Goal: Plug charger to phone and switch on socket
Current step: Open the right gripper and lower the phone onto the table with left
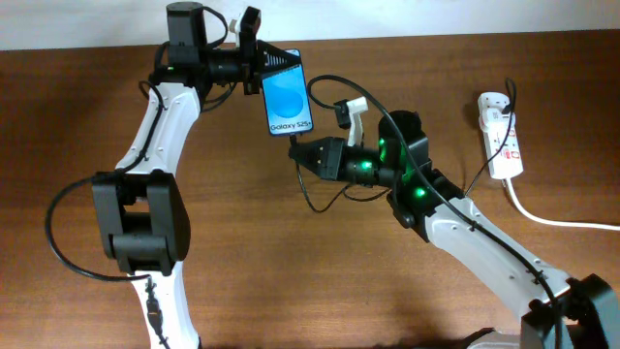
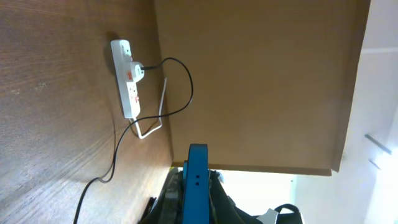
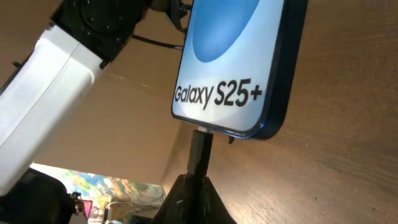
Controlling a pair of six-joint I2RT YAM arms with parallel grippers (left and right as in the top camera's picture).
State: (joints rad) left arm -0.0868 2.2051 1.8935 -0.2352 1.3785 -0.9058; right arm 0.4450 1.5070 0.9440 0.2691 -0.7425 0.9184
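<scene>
A brown wooden bench (image 1: pixel 291 291) carries the socket, with a pale wall behind its far edge. The phone (image 1: pixel 289 93) is held in the air near the far middle with its blue screen facing up. The left hand (image 1: pixel 262 60) is clamped on the phone's top end, and the left wrist view shows the phone's blue edge (image 2: pixel 198 180) between dark fingers. The right hand (image 1: pixel 302 155) is just below the phone, its fingers pinched together on the black tip of the charger (image 3: pixel 200 149). The tip touches the phone's lower edge under the "Galaxy S25+" text; whether it is fully in, I cannot tell. The thin black lead loops across to the socket (image 1: pixel 501 136), well apart at the right, where a thick white cord (image 1: pixel 552 218) trails off.
</scene>
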